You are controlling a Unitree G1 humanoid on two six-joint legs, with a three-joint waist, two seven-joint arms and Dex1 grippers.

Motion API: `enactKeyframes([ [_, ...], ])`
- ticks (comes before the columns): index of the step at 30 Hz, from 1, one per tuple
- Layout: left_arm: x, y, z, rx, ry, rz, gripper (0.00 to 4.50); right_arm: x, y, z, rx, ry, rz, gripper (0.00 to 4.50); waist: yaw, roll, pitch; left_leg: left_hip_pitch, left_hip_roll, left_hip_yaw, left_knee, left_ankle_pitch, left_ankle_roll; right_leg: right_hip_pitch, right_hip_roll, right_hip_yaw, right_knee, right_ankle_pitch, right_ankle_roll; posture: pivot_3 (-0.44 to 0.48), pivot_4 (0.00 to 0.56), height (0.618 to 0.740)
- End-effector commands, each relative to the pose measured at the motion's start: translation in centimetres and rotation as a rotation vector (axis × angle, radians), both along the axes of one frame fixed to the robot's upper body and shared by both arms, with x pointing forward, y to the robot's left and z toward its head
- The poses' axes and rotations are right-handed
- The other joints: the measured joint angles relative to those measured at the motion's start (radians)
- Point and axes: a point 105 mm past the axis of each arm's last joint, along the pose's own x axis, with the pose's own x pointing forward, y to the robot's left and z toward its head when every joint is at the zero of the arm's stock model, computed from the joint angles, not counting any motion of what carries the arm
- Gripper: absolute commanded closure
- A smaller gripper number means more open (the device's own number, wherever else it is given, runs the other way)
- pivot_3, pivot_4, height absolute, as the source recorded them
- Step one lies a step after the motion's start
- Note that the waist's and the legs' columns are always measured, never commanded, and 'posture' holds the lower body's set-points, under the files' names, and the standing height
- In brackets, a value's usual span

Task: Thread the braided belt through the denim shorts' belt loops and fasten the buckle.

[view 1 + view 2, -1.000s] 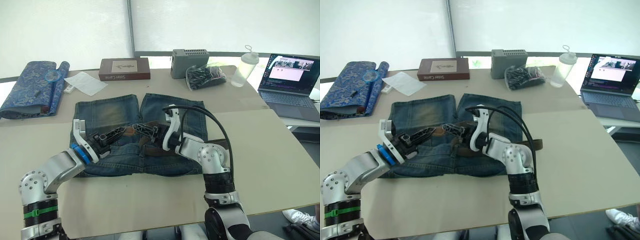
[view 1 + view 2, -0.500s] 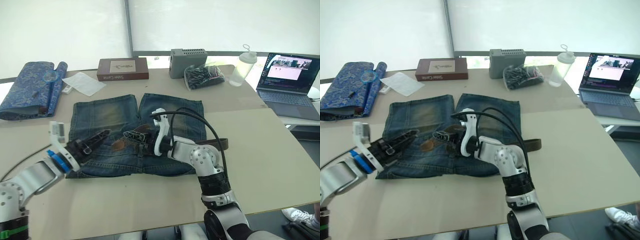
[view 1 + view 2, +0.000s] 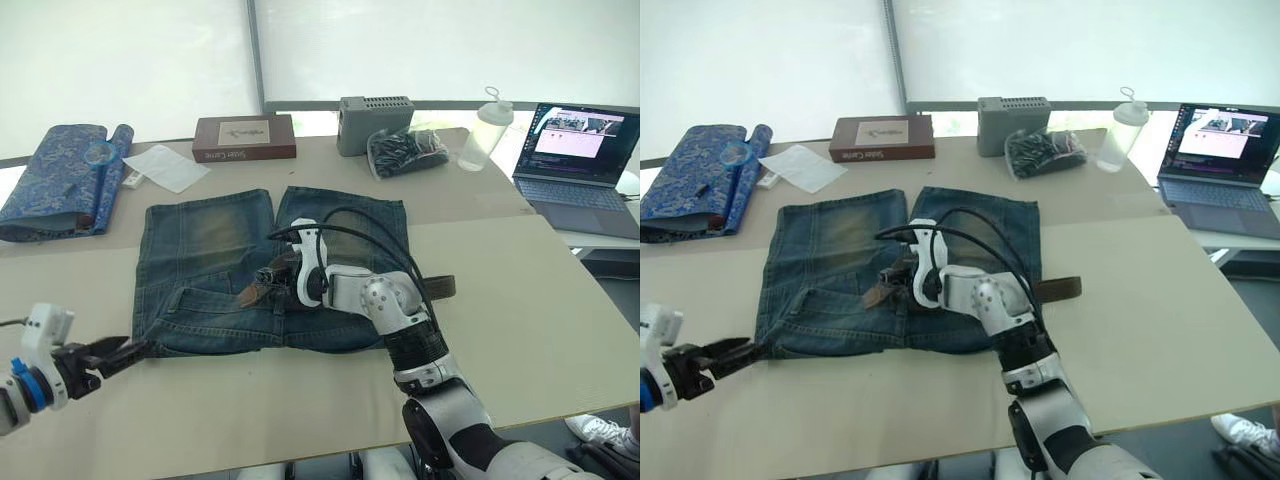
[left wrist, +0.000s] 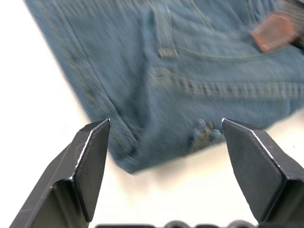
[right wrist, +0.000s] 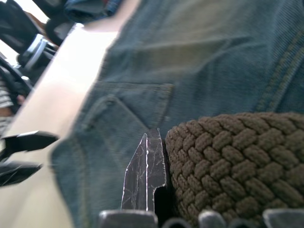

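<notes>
The denim shorts [image 3: 270, 270] lie flat mid-table, legs pointing away from me. The braided belt [image 5: 228, 166] runs across them; one brown end [image 3: 250, 292] lies on the left half and the other end [image 3: 440, 287] sticks out past the right side. My right gripper [image 3: 272, 280] is shut on the belt over the middle of the shorts. My left gripper [image 3: 112, 356] hovers open over the table just off the shorts' near-left corner [image 4: 137, 156], holding nothing. A belt loop [image 4: 164, 33] shows ahead of it. The buckle is hidden.
Along the far edge stand a brown book [image 3: 245, 137], a grey box [image 3: 377, 122], a bag of black items [image 3: 410, 152], a clear bottle [image 3: 478, 130] and an open laptop [image 3: 580, 150]. A blue patterned cloth [image 3: 55, 180] and white paper [image 3: 168, 166] lie far left.
My left gripper let go, opened and pulled back off the shorts to the near-left of the table. My right gripper closed on the belt.
</notes>
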Motion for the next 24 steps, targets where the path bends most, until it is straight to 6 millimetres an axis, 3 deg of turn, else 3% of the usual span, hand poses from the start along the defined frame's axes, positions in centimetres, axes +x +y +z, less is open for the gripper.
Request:
enactKeyframes([
  [1,-0.4,-1.9,-1.0,-0.017,-0.022,-0.041,0.58,-2.1,5.4,2.7,0.112,-0.020,0.114,4.50,0.000,-0.001,-0.001,0.000,0.000,0.000,0.000,0.000,0.000,0.000,-0.003,0.000,0.000,0.000,0.000,0.000,0.150,0.740],
  [10,-1.0,-7.0,-2.7,-0.109,-0.004,-0.070,0.58,-2.6,5.0,4.0,0.172,-0.008,0.195,4.50,0.006,0.001,-0.002,0.005,-0.001,0.000,0.000,-0.001,0.002,0.007,-0.007,-0.001,-0.001,0.000,0.000,0.000,0.150,0.740],
  [14,-0.5,-10.5,-2.4,-0.181,-0.024,-0.121,0.58,-2.5,3.7,6.6,0.247,-0.019,0.228,4.50,0.012,0.003,-0.001,0.006,-0.002,-0.001,0.001,-0.001,0.003,0.009,-0.007,-0.002,-0.002,0.000,0.001,0.000,0.150,0.740],
  [17,-0.4,-11.8,-2.4,-0.179,-0.022,-0.154,0.58,-1.4,2.3,7.6,0.260,-0.033,0.192,4.50,0.021,0.003,-0.001,0.006,-0.002,-0.001,0.002,-0.001,0.003,0.010,-0.007,-0.003,-0.002,0.000,0.001,0.000,0.150,0.740],
  [19,-0.2,-11.6,-2.2,-0.176,-0.024,-0.147,0.58,-1.0,1.5,7.6,0.236,-0.055,0.178,4.50,0.025,0.003,-0.001,0.009,-0.002,-0.002,0.002,-0.002,0.003,0.014,-0.004,-0.003,-0.002,0.000,0.001,0.000,0.150,0.740],
  [21,-0.4,-10.0,-2.0,-0.144,-0.020,-0.138,0.58,-0.7,0.7,7.4,0.220,-0.068,0.166,4.50,0.024,0.003,-0.001,0.012,-0.002,-0.002,0.001,-0.002,0.003,0.016,-0.002,-0.003,-0.003,0.000,0.001,0.000,0.150,0.740],
  [24,-0.4,-5.2,-0.8,-0.004,-0.076,-0.088,0.58,-0.2,-0.8,7.3,0.233,-0.064,0.135,4.50,0.018,0.003,-0.001,0.012,-0.001,-0.001,0.001,-0.002,0.003,0.016,0.000,-0.002,-0.003,0.000,0.000,0.000,0.150,0.740],
])
